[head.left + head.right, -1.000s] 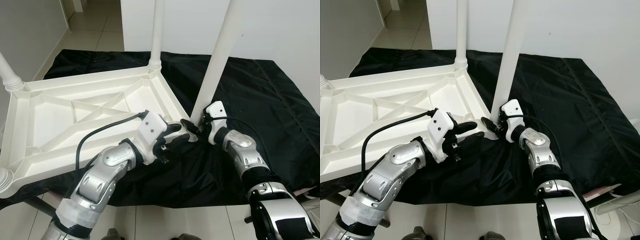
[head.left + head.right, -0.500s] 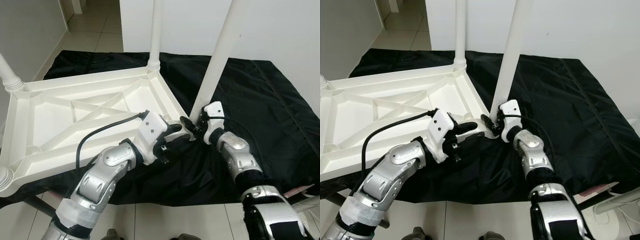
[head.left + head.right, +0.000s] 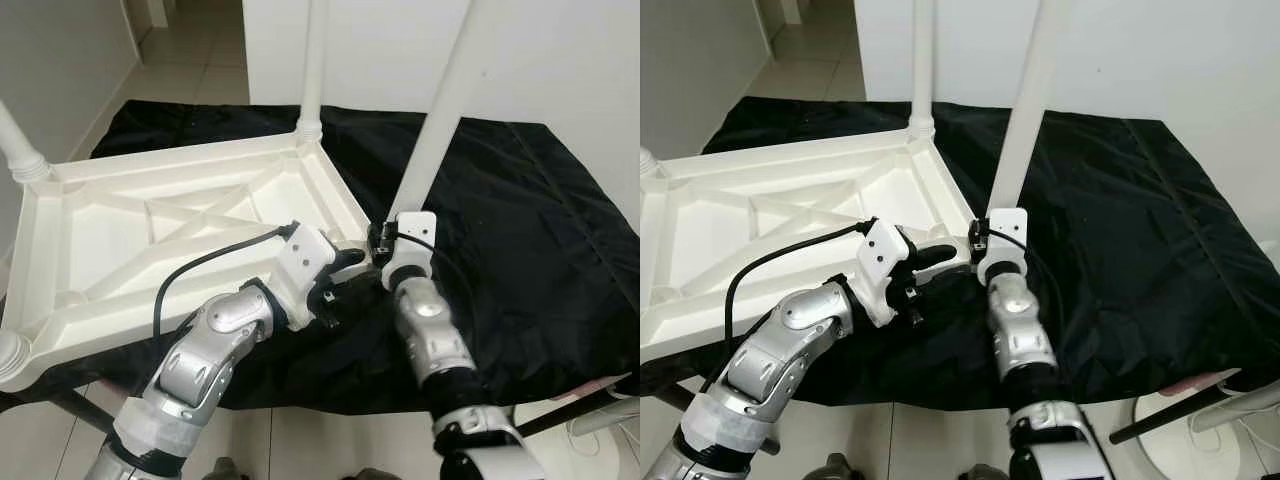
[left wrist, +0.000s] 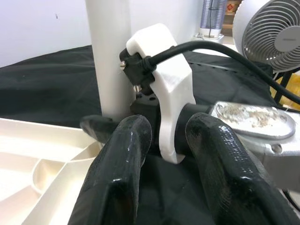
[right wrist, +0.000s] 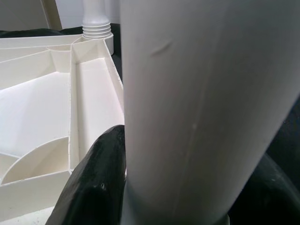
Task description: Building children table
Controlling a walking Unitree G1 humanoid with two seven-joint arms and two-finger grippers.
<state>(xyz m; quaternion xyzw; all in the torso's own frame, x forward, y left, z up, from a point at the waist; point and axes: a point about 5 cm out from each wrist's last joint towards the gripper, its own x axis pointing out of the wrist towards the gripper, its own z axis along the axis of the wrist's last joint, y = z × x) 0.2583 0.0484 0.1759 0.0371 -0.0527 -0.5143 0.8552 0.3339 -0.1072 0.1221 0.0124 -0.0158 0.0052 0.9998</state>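
Note:
A white plastic children's table (image 3: 130,250) lies upside down on a black cloth (image 3: 520,220). Two legs stand upright in its far corners, one at the back (image 3: 312,60) and one at the far left (image 3: 20,150). A third white leg (image 3: 440,110) leans over the near right corner. My right gripper (image 3: 385,245) is shut on the base of that leg, with a black finger (image 5: 96,183) on either side of it. My left gripper (image 3: 345,275) hovers open just beside that corner, its fingers (image 4: 124,164) pointing at the right wrist's white camera mount (image 4: 164,84).
The cloth covers a low surface whose front edge is near me, with tiled floor (image 3: 190,60) beyond and below. A white wall (image 3: 560,50) stands behind. A fan (image 4: 269,33) is off to the right, and a white round base (image 3: 1180,445) is at the lower right.
My right forearm has swung in from the right and now points up at the leg from below, wrist turned around the leg's base. The left arm has held still.

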